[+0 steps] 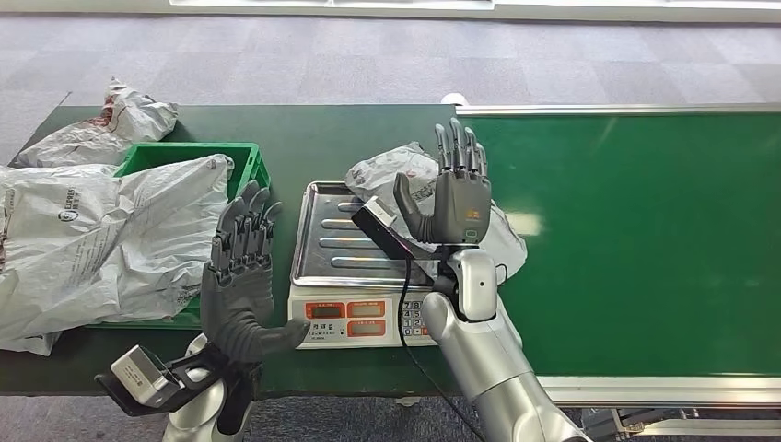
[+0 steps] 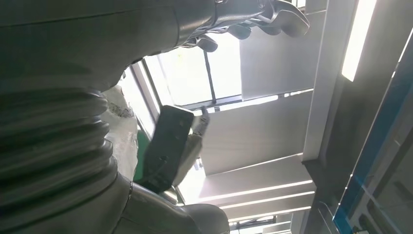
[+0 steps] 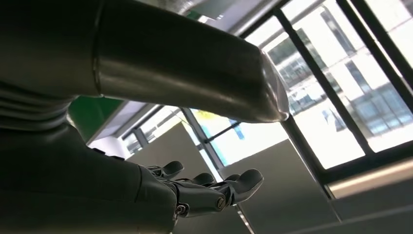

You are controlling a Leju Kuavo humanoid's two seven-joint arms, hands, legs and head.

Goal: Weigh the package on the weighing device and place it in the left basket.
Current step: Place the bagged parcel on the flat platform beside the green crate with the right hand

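Grey package [image 1: 419,180] at frame centre partly on the weighing scale [image 1: 355,276], both hands raised, left hand [image 1: 241,276] and right hand [image 1: 456,193] with fingers spread, holding nothing, green basket [image 1: 241,161] at left

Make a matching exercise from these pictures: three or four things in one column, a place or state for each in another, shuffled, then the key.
Things:
1. scale tray
2. green basket
3. right hand
4. package

Places or states:
A. raised, fingers apart, holding nothing
B. metal, partly covered by the package
C. partly on the scale behind the right hand
D. left of the scale, with grey bags

Pairs: 1-B, 2-D, 3-A, 4-C
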